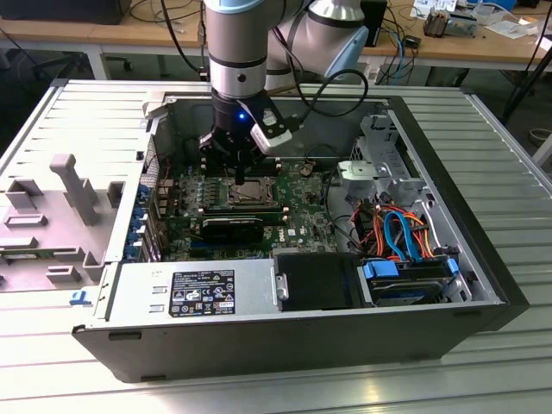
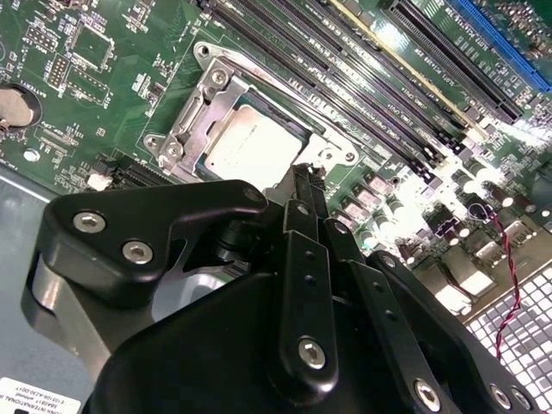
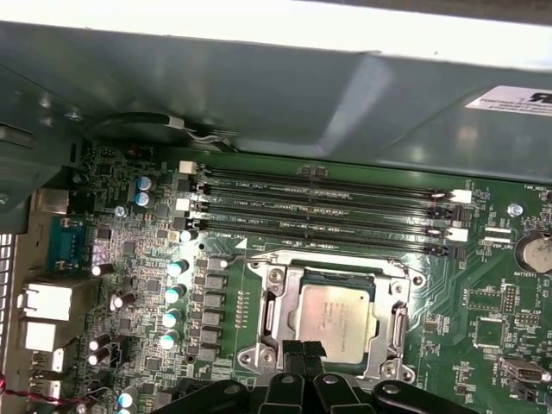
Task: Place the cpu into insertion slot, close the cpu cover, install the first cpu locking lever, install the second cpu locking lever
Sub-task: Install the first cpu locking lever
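Note:
The cpu [image 3: 336, 315] [image 2: 250, 147] lies flat in the insertion slot [image 1: 250, 191], its silver top showing through the window of the cpu cover [image 3: 278, 304] [image 2: 200, 110]. The cover lies down flat around the chip. A thin wire lever [image 3: 323, 254] runs along the socket's edge beside the memory slots. My gripper [image 3: 302, 349] [image 2: 307, 177] [image 1: 236, 168] hangs right over the socket's rim, fingers pressed together with nothing between them. Whether the tips touch the cover I cannot tell.
Long black memory slots [image 3: 328, 211] run beside the socket. A black expansion card [image 1: 233, 228] sits toward the case's front, and the power supply [image 1: 194, 293] and drive bays [image 1: 405, 276] lie beyond it. The case wall [image 3: 259, 86] rises close behind the board. Capacitors [image 3: 177, 293] stand nearby.

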Tool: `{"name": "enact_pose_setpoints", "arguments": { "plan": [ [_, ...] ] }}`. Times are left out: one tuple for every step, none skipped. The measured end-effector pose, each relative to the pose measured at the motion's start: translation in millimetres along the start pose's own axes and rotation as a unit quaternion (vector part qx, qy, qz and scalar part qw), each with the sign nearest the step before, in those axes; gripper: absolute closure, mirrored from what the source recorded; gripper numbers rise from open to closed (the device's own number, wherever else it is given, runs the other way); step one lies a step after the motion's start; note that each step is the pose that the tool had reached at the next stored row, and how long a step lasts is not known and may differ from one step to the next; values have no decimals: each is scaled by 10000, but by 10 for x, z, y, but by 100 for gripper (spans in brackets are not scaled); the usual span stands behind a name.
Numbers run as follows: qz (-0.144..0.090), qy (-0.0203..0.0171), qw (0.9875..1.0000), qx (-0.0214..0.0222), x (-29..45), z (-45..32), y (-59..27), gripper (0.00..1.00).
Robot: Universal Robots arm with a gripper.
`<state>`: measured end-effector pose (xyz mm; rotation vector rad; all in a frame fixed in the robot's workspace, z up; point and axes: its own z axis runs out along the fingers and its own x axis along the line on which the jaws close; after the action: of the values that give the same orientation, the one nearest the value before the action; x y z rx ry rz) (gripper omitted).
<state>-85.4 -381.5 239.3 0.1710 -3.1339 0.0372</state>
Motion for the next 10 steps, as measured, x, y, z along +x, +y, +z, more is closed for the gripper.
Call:
{"name": "enact_pose_setpoints", "arguments": {
  "plan": [
    [0,0,10000,0,1,0,0,89],
    [1,0,10000,0,2,0,0,89],
    [1,0,10000,0,2,0,0,89],
    [1,0,10000,0,2,0,0,89],
    [1,0,10000,0,2,0,0,89],
    [1,0,10000,0,3,0,1,89],
    [2,0,10000,0,10,0,1,89],
    [1,0,10000,0,14,0,1,89],
    [1,0,10000,0,20,0,2,89],
    [1,0,10000,0,30,0,3,89]
  ]
}}
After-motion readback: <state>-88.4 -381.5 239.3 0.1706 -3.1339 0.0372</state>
